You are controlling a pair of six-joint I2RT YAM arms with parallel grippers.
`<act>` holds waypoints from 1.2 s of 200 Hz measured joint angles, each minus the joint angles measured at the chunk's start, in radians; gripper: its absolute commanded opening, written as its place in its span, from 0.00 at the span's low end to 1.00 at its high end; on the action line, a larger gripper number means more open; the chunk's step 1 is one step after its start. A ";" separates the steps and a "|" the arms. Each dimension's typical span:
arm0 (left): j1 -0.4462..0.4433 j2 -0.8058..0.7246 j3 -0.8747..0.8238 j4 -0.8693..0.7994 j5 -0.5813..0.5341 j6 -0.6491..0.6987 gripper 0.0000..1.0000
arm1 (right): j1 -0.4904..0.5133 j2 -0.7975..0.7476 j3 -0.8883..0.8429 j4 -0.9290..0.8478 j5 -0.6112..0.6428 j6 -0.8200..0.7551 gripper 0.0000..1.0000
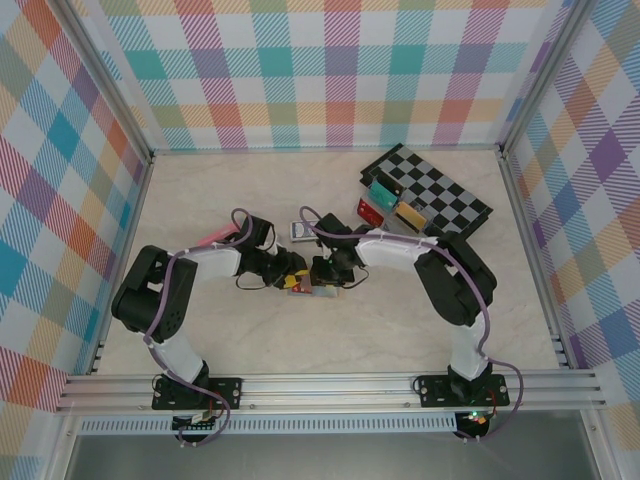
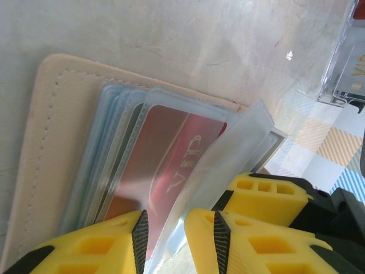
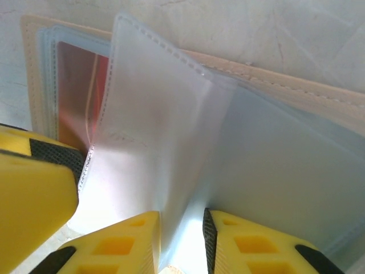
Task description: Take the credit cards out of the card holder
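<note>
The tan card holder lies open on the table between both arms, its clear sleeves fanned out. A red credit card sits inside one sleeve. My left gripper is open, its jaws standing apart around the edge of the red card's sleeve. One clear sleeve is lifted upright, and my right gripper is open with that sleeve's lower edge in the gap. The two grippers almost touch.
A clear rack of coloured cards stands on a checkerboard at the back right. A pink object lies behind the left arm, and a small grey device behind the grippers. Checked walls enclose the table.
</note>
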 measured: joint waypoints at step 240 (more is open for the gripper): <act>-0.171 0.106 0.080 0.167 0.026 -0.118 0.56 | -0.042 -0.414 -0.187 0.033 0.267 0.085 0.47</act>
